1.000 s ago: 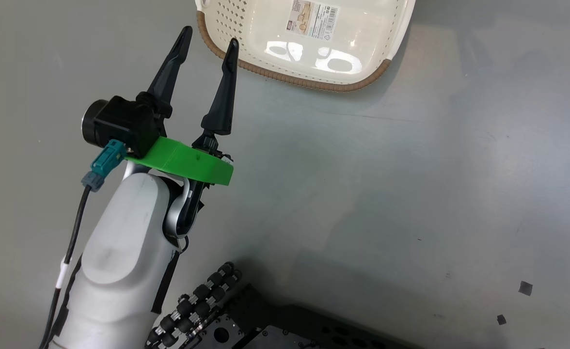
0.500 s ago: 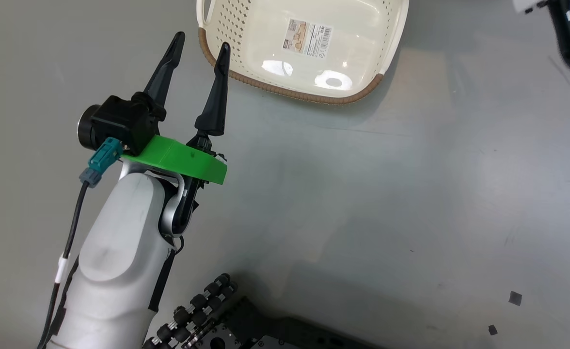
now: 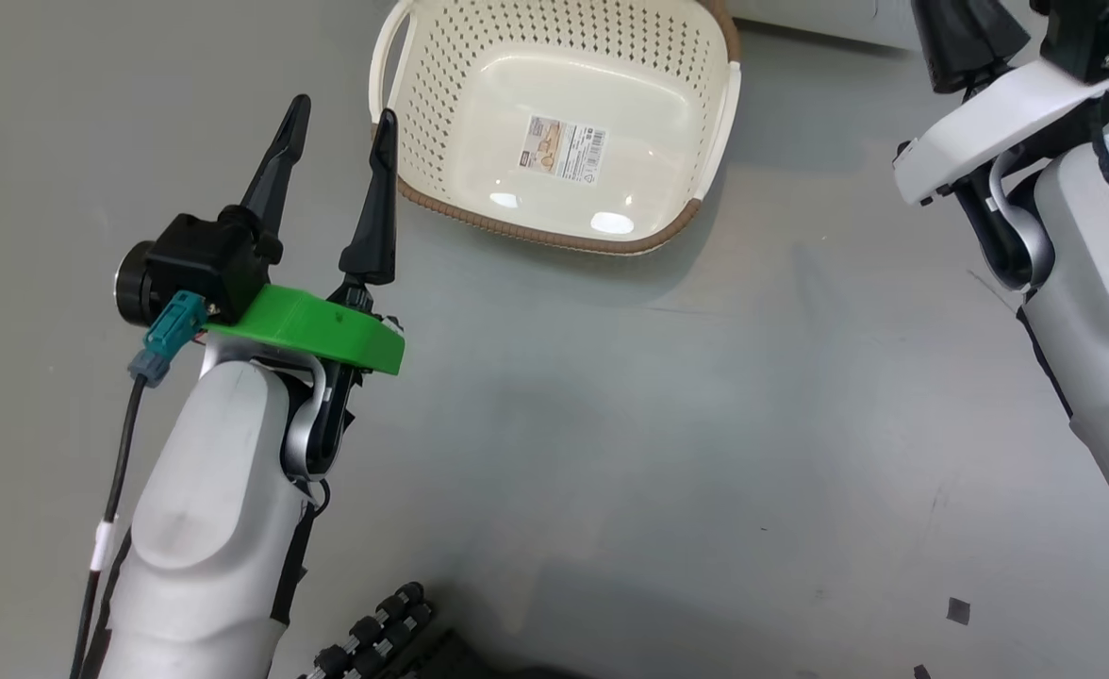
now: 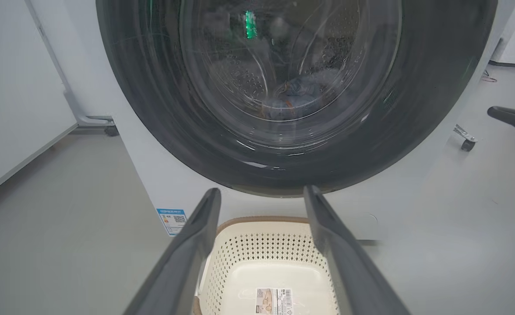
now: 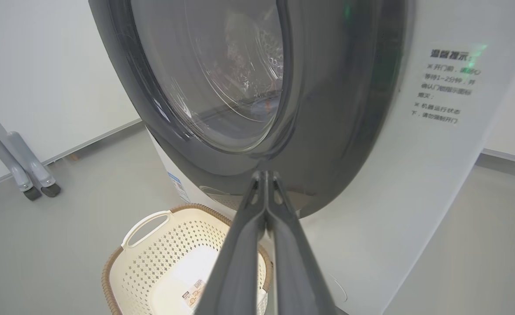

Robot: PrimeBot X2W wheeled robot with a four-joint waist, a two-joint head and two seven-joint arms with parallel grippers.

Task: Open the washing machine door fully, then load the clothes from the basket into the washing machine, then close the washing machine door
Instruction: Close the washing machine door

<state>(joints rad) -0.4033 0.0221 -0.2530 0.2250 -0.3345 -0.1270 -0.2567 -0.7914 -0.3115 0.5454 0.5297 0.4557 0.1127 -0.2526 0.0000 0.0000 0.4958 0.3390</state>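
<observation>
- Nearest, in the head view: left tool spread to the full, gripping nothing, hanging over the grey floor just left of the basket; much the same place beside the basket as a second ago.
- Just changed: a swing of the head camera, not of the things; hence the whole basket in frame now instead of only its near part, and the pale right forearm brought in at the right edge.
- In the basket: nothing but a sticker on the bare bottom; just as empty in the part seen a second ago and half a second ago; set on the floor right in front of the washing machine, below the door.
- Right tool: fingers pressed together, nothing between them; tips up at the lower part of the door's black rim; touching or just short of it, cannot tell.
- Farther: door lying against the front of the machine, seemingly shut; no gap to be made out in either wrist view.
- Farthest, behind the glass: clothes, blue with a touch of orange, heaped low in the drum.
- Judged from all this: loading done, nothing left to fetch; closing done or in its last press; at most a firm push on the rim to latch it, then both arms drawn back.
</observation>
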